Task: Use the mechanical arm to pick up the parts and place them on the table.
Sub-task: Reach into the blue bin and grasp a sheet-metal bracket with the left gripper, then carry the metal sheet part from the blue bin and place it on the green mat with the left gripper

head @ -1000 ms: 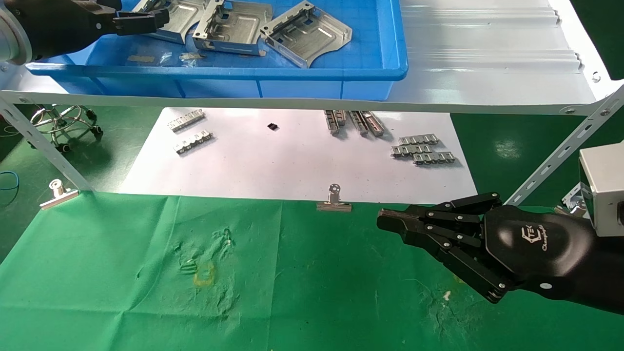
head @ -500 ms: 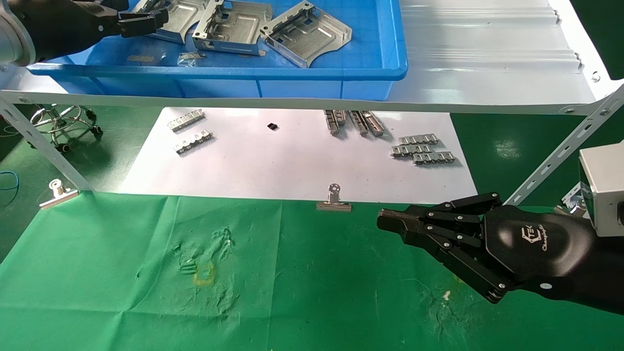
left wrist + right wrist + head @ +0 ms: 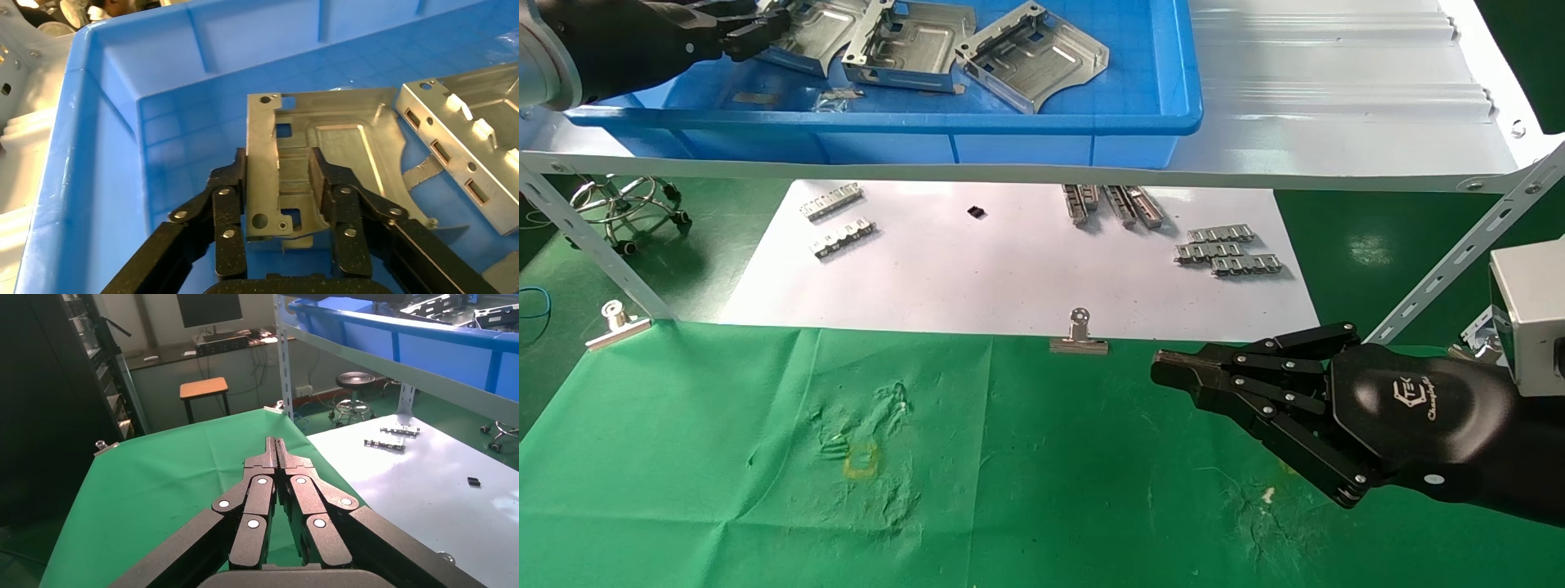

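Note:
Three silvery stamped parts lie in a blue bin (image 3: pixel 1009 122) on the shelf. My left gripper (image 3: pixel 764 20) reaches into the bin from the left. In the left wrist view this gripper (image 3: pixel 278 162) is open and straddles the upturned flange of the leftmost part (image 3: pixel 330 141). One finger (image 3: pixel 227 190) lies against the flange's outer side; the other stands apart over the recess. This part (image 3: pixel 805 33) rests on the bin floor. My right gripper (image 3: pixel 1164 369) is shut and empty, parked high over the green cloth table (image 3: pixel 1042 474); its wrist view shows it (image 3: pixel 276 444) closed.
Two more parts (image 3: pixel 911 45) (image 3: pixel 1034 53) lie to the right in the bin. The white shelf (image 3: pixel 1336 98) overhangs a white paper sheet (image 3: pixel 1009 269) with toothed strips (image 3: pixel 1228 249). Binder clips (image 3: pixel 1079 339) (image 3: pixel 617 325) hold the cloth's far edge. Shelf legs (image 3: pixel 592 245) (image 3: pixel 1459 253) stand at both sides.
My left gripper has moved farther into the bin and onto the leftmost part's flange. The right arm has not moved.

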### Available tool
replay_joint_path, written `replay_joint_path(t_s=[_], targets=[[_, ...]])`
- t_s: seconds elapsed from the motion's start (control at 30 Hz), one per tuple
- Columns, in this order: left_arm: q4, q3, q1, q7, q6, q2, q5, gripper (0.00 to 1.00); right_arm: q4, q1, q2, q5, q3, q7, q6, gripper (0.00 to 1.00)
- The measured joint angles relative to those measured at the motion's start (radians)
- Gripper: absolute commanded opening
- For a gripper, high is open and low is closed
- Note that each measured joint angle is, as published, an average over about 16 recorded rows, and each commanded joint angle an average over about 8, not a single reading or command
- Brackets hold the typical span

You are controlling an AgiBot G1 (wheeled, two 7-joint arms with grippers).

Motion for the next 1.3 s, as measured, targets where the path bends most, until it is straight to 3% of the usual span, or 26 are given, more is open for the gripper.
replay_joint_path(t_s=[0.83, 1.07, 1.3], targets=[[0.001, -0.033, -0.017, 0.055, 0.015, -0.020, -0.046, 0.00, 0.000, 0.000, 0.000, 0.000, 0.000, 0.000, 0.000, 0.00], [-0.019, -0.056, -0.022, 0.078, 0.116, -0.050, -0.081, 0.00, 0.000, 0.000, 0.000, 0.000, 0.000, 0.000, 0.000, 0.00], [-0.047, -0.071, -0.017, 0.116, 0.302, -0.097, -0.109, 0.00, 0.000, 0.000, 0.000, 0.000, 0.000, 0.000, 0.000, 0.00]])
